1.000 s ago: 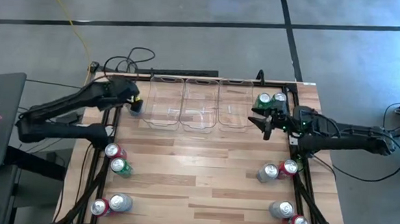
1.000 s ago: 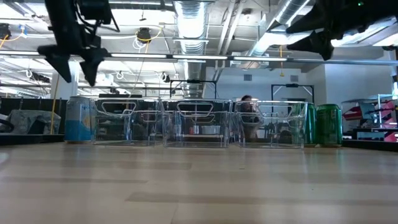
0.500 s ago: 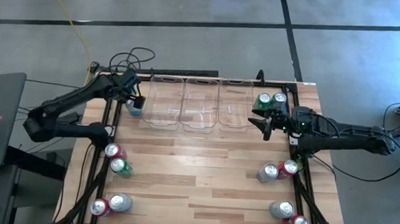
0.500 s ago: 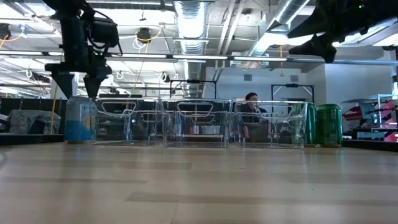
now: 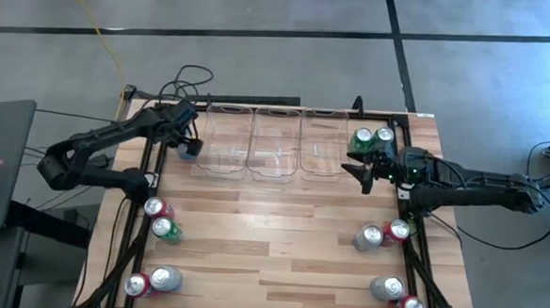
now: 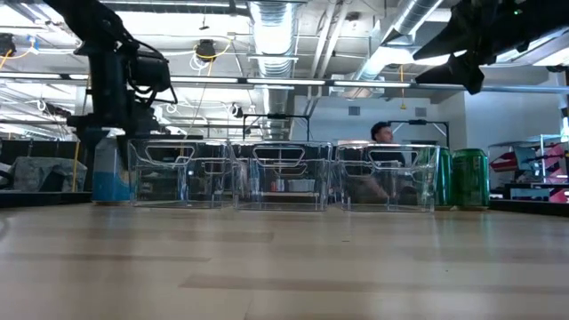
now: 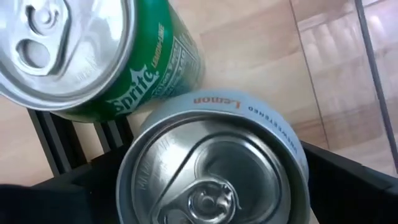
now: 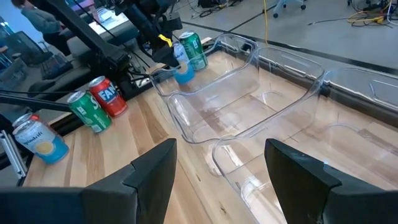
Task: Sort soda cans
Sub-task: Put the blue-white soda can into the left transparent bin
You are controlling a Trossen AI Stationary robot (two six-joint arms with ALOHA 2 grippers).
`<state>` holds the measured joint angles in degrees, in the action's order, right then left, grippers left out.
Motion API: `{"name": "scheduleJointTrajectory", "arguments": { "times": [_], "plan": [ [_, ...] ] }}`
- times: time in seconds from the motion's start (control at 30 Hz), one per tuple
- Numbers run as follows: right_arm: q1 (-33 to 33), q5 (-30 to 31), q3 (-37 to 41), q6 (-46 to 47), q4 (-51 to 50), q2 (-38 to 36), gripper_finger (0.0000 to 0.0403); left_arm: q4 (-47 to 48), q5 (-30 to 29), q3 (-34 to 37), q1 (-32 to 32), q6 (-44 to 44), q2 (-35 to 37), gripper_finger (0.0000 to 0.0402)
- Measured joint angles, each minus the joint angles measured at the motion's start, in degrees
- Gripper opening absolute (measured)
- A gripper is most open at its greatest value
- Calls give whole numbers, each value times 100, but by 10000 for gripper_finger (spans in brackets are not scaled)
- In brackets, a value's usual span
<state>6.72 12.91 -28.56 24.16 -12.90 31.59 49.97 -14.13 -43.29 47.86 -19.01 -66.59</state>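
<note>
Lowering over the last second, the left arm has brought its end effector [image 5: 189, 148] down around the blue and silver can [image 7: 211, 165] at the far left corner of the table [image 5: 270, 257], beside the leftmost clear bin [image 5: 226, 147]. Its fingers stand wide on either side of the can and have not yet closed on it; a green can [image 7: 87, 53] stands just beside. The right end effector [image 5: 364, 168] hovers partly open and empty above the table's far right area, near two green cans [image 5: 371, 138].

Remaining cans sit in pairs along the left and right edges. Each can looks rigid but thin-walled, smooth and likely slippery, light if empty. A hold across the mid-body, squeezed gently, would probably avoid denting or tipping its neighbour.
</note>
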Motion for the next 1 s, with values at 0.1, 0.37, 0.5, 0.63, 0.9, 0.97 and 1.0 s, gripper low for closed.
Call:
{"name": "scheduleJointTrajectory", "arguments": {
  "times": [0.1, 0.37, 0.5, 0.63, 0.9, 0.97, 1.0],
  "plan": [
    [2, 0, 0, -2, 17, 0, 265, 9, -2, -94, 0, 12, 11, 376],
    [2, 0, 0, -4, 12, 0, 265, 236, -7, -232, 0, 55, 28, 355],
    [2, 0, 0, -9, 10, 0, 265, 313, -4, -246, 0, 10, 33, 298],
    [2, -1, 0, -15, 9, 0, 265, 430, 94, -247, 0, -17, 104, 295],
    [4, 0, 0, -14, 8, 0, 265, 1259, 473, -950, -215, -87, 765, 295],
    [4, 0, 0, -15, 16, 1, 265, 1427, 460, -1275, -310, -197, 936, 295],
    [4, -1, 0, -14, 28, 0, 265, 1457, 474, -1469, -366, -250, 988, 295]
  ]
}}
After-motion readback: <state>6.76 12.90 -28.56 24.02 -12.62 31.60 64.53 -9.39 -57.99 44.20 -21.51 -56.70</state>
